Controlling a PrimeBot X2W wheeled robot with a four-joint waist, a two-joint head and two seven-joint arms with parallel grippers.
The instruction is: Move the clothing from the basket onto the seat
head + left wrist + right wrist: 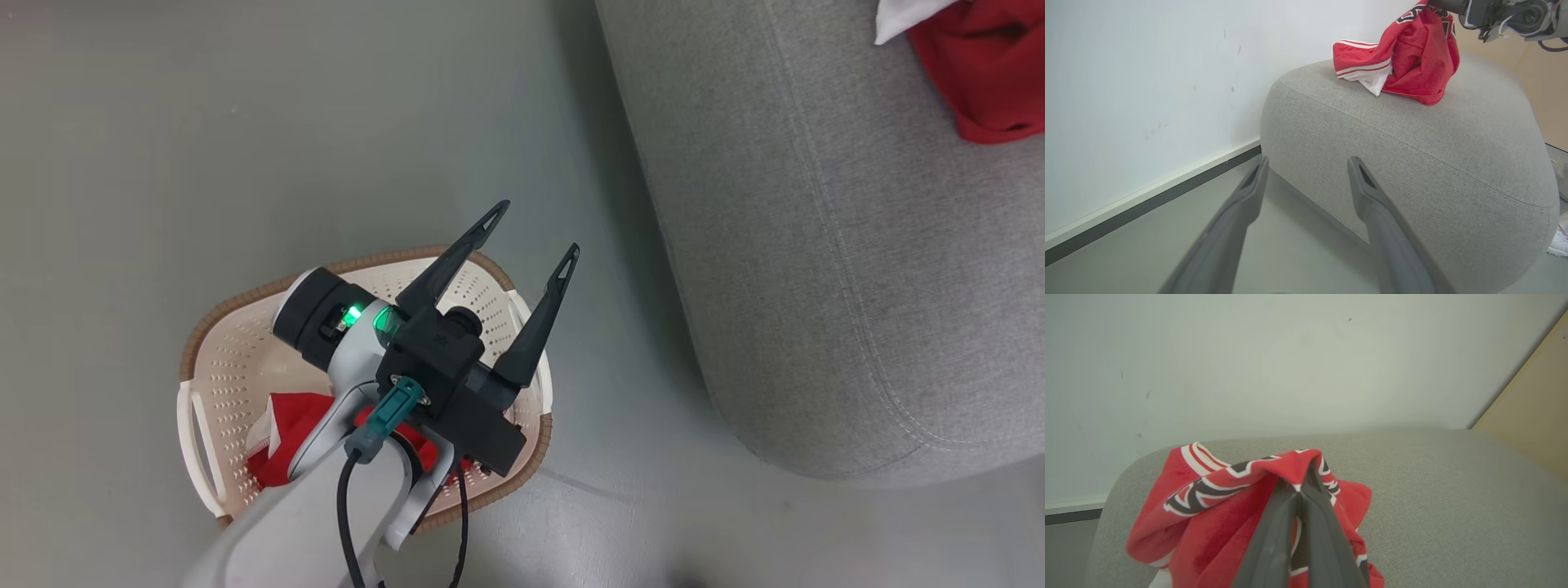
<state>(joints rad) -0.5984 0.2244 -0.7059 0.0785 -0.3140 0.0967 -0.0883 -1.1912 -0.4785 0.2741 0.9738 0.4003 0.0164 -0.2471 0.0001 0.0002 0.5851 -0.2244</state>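
The right gripper is closed on a raised fold of the red jersey, whose lower part rests on top of the grey sofa, near the rounded edge closest to the white wall. The left gripper is empty, its fingers spread wide; in the head view it is positioned over the far rim of the basket and points toward the sofa. The basket stands on the floor, apart from the sofa's rounded corner, and a second red garment lies inside against its near wall, partly hidden by the left arm.
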